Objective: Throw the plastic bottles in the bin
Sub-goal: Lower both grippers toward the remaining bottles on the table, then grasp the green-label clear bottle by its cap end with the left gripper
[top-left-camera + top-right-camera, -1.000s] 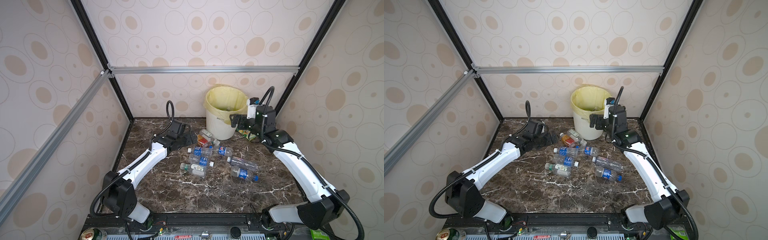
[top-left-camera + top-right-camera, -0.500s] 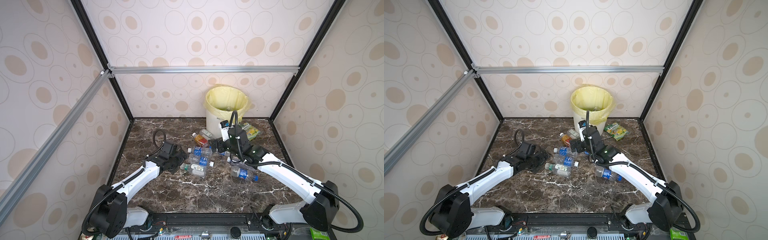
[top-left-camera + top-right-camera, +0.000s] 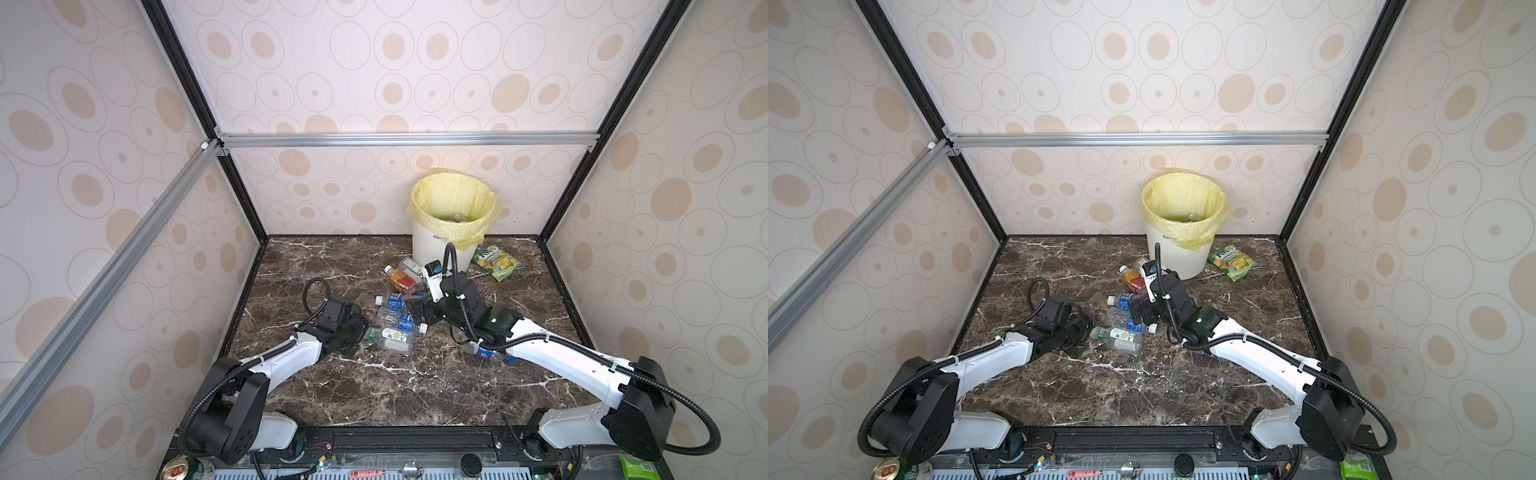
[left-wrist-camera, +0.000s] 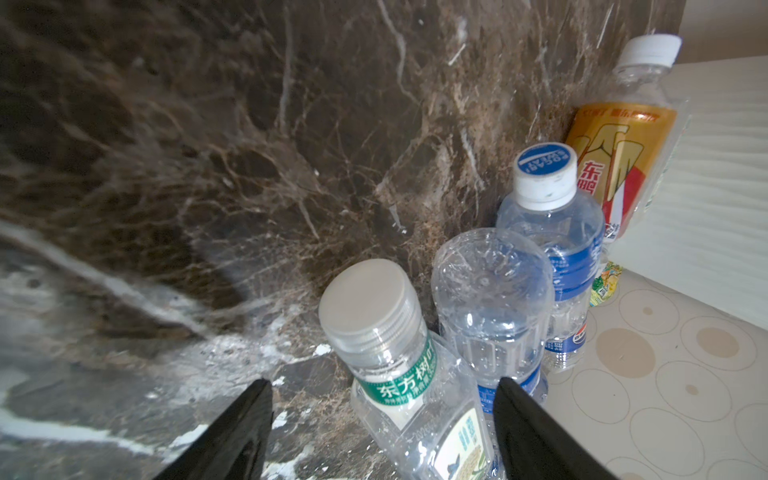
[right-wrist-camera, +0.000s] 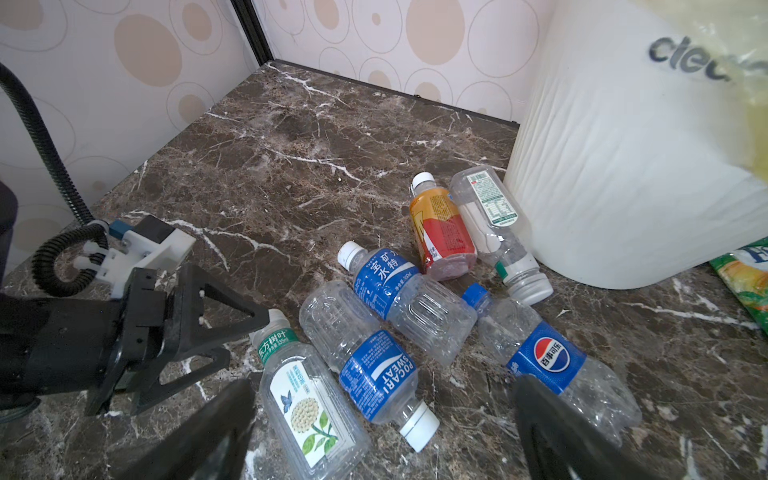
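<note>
Plastic bottles [image 5: 395,324]: the right wrist view shows six, all lying on their sides in a loose cluster on the desk [image 3: 374,395], just in front of the bin [image 3: 430,249].

Bin: round, white, ribbed wall, standing upright at the back of the desk. Its pale yellow liner [image 3: 453,195] is folded over the rim. A few items lie at the bottom, too dim to identify.

Bottles are mostly clear, crinkled thin plastic with blue labels. The orange-red bottle [image 5: 440,228] and the clear white-label bottle [image 5: 494,224] lie nearest the bin, and the white-label bottle touches its wall.

Left end effector [image 4: 383,381]: released, its black fingers straddling the neck of the green-label bottle [image 4: 399,386] without clamping it.

Right end effector [image 5: 384,384]: released and spread wide, hovering over the cluster.

A green-yellow snack packet [image 3: 496,262] lies flat beside the bin. The desk is dark brown marble with white veins.
</note>
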`<move>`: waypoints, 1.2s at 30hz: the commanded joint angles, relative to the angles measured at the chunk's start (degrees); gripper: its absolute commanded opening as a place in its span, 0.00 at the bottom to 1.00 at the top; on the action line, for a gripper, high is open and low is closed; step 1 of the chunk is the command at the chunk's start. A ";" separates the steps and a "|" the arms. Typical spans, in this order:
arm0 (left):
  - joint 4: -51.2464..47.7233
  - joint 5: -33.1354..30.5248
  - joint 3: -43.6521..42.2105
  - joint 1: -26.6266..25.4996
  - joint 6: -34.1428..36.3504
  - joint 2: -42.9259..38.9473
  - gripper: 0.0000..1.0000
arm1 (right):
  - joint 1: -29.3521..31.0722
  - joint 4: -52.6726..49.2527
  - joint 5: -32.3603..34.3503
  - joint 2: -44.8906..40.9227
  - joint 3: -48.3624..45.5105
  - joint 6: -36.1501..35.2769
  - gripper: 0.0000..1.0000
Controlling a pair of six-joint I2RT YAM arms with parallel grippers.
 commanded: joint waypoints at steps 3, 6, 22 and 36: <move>4.29 0.19 -0.25 0.90 -4.01 2.15 0.77 | 0.68 0.93 1.32 -0.02 -0.88 0.57 1.00; 5.97 0.59 -0.38 0.95 -4.94 3.03 0.74 | 0.63 1.11 1.64 -0.19 -1.41 0.54 1.00; 8.26 1.91 -2.15 0.72 -5.42 6.59 0.63 | 0.69 2.27 4.37 0.68 -1.91 1.08 1.00; 11.41 2.84 -2.62 0.81 -4.36 10.06 0.40 | 0.69 2.08 3.64 1.34 -1.76 0.92 1.00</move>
